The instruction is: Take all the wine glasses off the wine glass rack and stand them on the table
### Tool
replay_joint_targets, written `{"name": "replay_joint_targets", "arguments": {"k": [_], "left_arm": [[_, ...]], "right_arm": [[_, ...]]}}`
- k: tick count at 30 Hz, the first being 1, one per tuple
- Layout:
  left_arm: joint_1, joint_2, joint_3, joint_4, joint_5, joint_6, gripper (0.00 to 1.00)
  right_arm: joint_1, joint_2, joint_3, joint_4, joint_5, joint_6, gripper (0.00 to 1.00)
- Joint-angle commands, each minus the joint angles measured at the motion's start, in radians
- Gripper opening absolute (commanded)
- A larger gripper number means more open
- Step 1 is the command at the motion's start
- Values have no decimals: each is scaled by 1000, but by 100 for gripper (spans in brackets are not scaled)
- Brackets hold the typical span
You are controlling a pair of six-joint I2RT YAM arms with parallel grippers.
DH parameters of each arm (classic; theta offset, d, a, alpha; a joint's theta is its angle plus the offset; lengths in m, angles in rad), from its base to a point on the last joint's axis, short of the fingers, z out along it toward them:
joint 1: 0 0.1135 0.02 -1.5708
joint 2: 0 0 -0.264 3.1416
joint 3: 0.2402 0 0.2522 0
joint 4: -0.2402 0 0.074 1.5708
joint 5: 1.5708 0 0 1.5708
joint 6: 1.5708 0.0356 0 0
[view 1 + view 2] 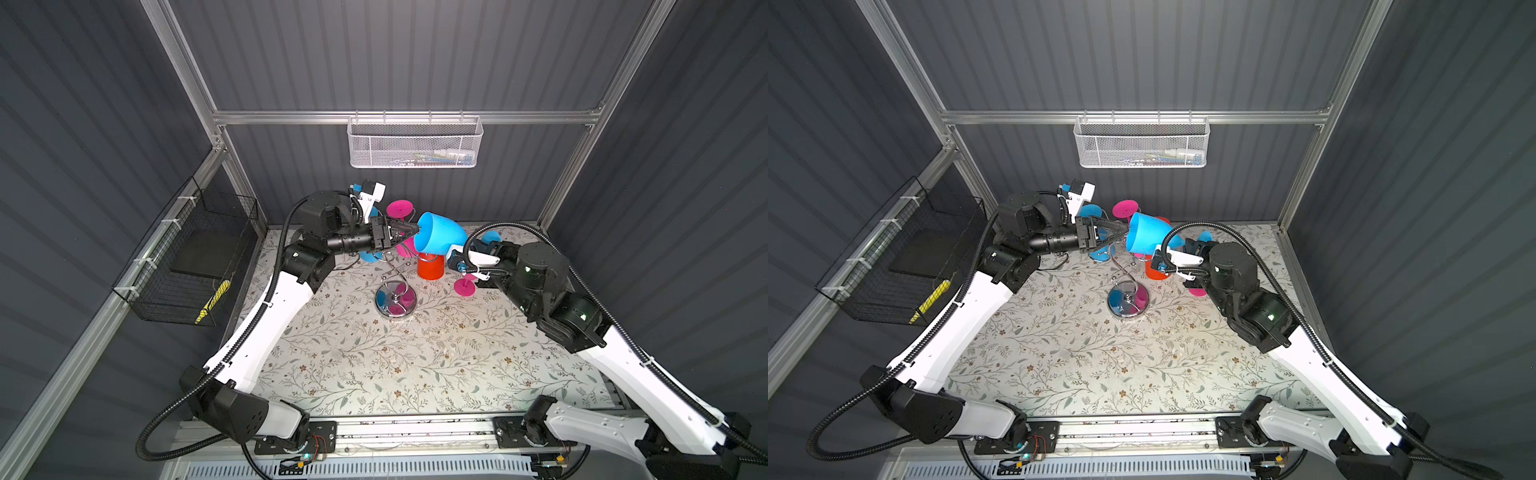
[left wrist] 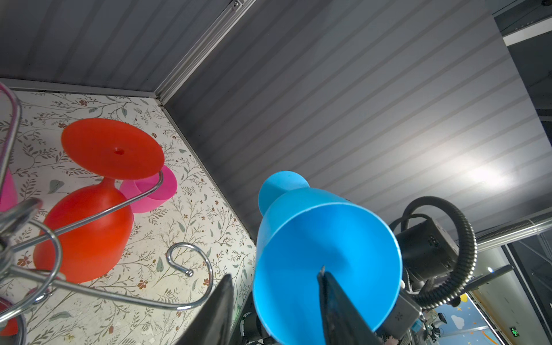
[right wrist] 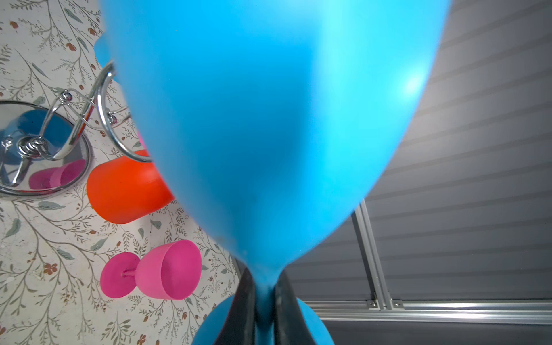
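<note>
While the chrome wire wine glass rack with its mirror-like disc base [image 1: 395,300] stands mid-bench, my left claw [image 1: 409,232] reaches in at its upper arms; one finger [image 2: 337,301] sits inside the mouth of the tilted sky-blue plastic wine glass [image 1: 438,235], the other outside its rim, jaws part-way in, contact not visible. An orange plastic glass [image 2: 89,227] hangs inverted on a rack arm, and a pink plastic glass [image 3: 161,273] lies on its side on the floral bench [image 1: 374,365]. At right, my right claw [image 3: 264,301] is clamped on the blue glass's thin stem, holding it lifted beside the rack, apparently clear of the wire. Risks, as I judge them: two grips pulling unevenly could twist the stem loose, and my left claw could snag a scroll tip [image 2: 188,271] and tip the rack.
</note>
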Motion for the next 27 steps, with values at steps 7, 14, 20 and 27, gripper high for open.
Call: {"name": "replay_joint_targets", "arguments": {"k": [7, 14, 20, 27], "left_arm": [[-19, 5, -9, 3, 30, 22, 28], [-25, -1, -8, -25, 11, 55, 28], [-25, -6, 26, -131, -27, 139, 32], [-25, -11, 32, -158, -47, 158, 33]], "right_arm": [[41, 9, 6, 81, 71, -104, 0], [65, 14, 20, 80, 78, -113, 0], [69, 11, 23, 82, 94, -120, 0], [75, 8, 30, 63, 106, -127, 0]]}}
